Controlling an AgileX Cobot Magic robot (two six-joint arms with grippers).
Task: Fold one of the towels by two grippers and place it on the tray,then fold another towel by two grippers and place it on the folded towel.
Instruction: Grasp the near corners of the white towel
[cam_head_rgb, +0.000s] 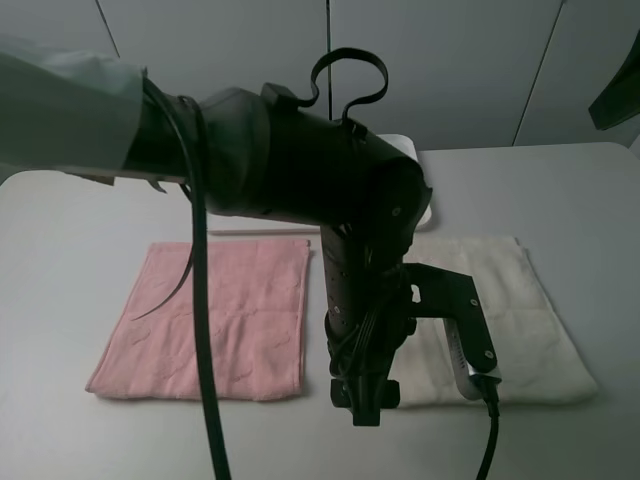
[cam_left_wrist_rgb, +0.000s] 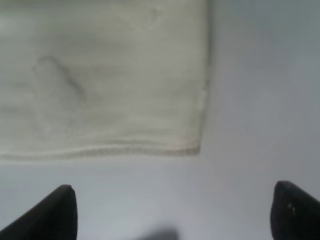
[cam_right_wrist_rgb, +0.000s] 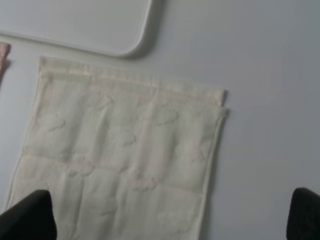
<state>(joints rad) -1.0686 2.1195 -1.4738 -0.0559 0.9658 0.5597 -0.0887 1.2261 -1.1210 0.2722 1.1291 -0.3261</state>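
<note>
The cream-white towel (cam_head_rgb: 520, 320) is lying flat on the table (cam_head_rgb: 590, 190), on my right side, just beside the pale pink towel (cam_head_rgb: 215, 315) — a thin strip of table is showing between them. The tray (cam_right_wrist_rgb: 75, 25) is sitting beyond the cream-white towel's far edge, near it but not touching. My left gripper (cam_left_wrist_rgb: 172, 215) is reaching across the middle and hanging over bare table just off a corner of the cream-white towel, jaws spread wide and gripping nothing. My right gripper (cam_right_wrist_rgb: 167, 218) is hovering above the same towel — its jaws are also standing wide apart, empty.
</note>
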